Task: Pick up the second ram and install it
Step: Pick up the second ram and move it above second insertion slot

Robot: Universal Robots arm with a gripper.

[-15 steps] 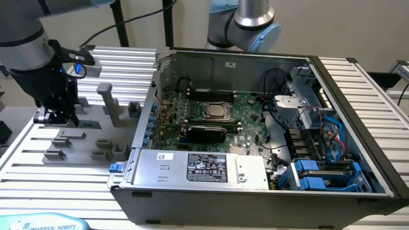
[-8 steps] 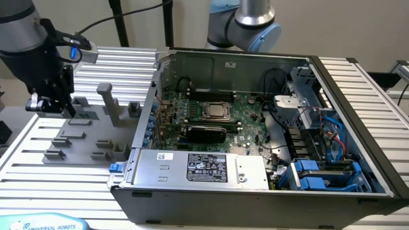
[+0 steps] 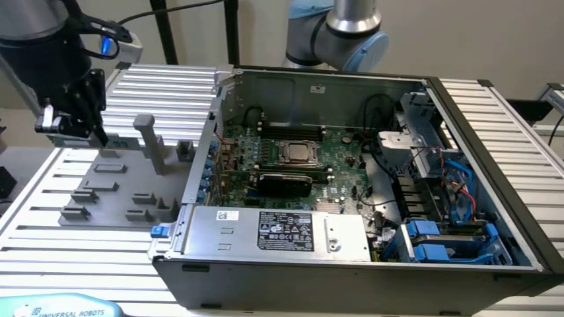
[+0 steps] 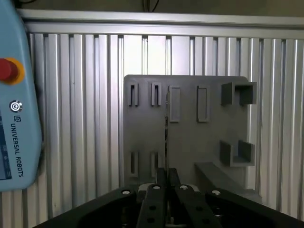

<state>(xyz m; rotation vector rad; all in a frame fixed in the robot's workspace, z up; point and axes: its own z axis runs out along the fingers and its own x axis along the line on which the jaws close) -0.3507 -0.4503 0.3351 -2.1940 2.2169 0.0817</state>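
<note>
My gripper (image 3: pixel 88 135) hangs above the far left part of the grey fixture plate (image 3: pixel 115 191), to the exterior view's left of the open computer case (image 3: pixel 352 264). In the wrist view the two fingers (image 4: pixel 159 178) stand close together on a thin dark strip seen edge-on, the second ram (image 4: pixel 166 128). It reaches out from the fingertips over the fixture plate (image 4: pixel 199 142). The gripper (image 4: pixel 166 175) is shut on it. The motherboard (image 3: pixel 344 142) lies in the case, with long black slots (image 3: pixel 291 125) behind the square CPU socket (image 3: pixel 300 153) and more in front of it.
A tall grey post (image 3: pixel 148 142) and low blocks (image 3: pixel 79 196) stand on the fixture plate. A light blue teach pendant (image 4: pixel 14 118) with a red button lies on the slatted aluminium table (image 4: pixel 80 95). The power supply (image 3: pixel 273 231), cables and blue drive bays (image 3: pixel 440 241) crowd the case.
</note>
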